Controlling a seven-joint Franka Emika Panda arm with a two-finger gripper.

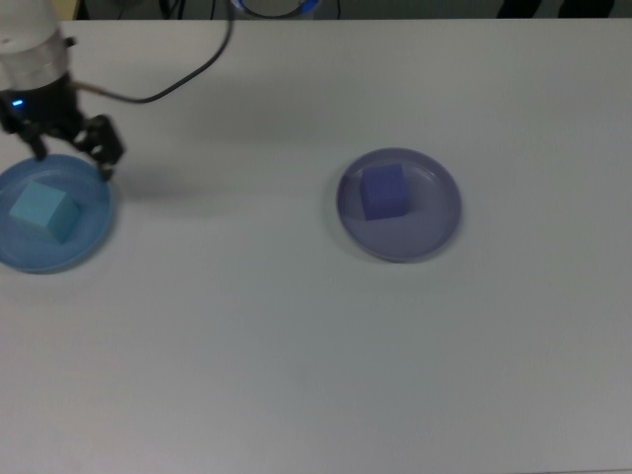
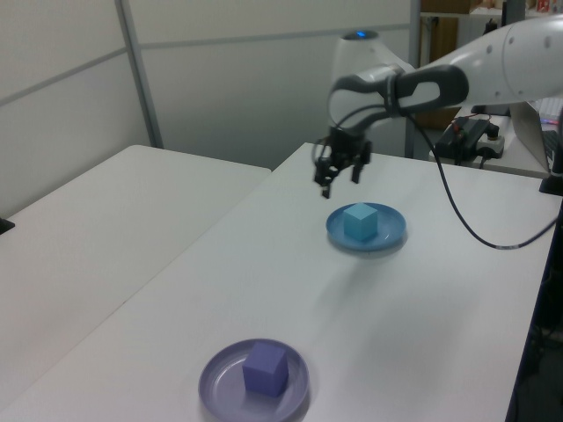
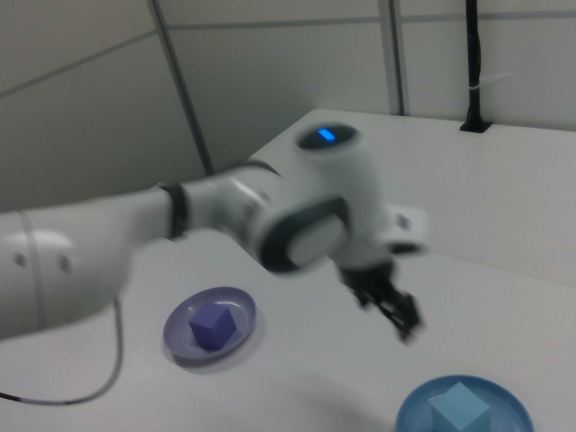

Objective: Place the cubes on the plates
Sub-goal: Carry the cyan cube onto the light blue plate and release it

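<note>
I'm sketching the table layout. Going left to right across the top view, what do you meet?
Light blue cube on the blue plate, then the gripper above that plate's far right rim, then the purple cube on the lavender plate.

The light cyan cube point(image 1: 42, 209) sits on the sky-blue plate point(image 1: 84, 245) at the top view's left, the purple cube point(image 1: 383, 192) on the lavender plate point(image 1: 434, 225) near centre.

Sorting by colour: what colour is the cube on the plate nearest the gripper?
Light cyan-blue cube, clearest in the left view.
</note>
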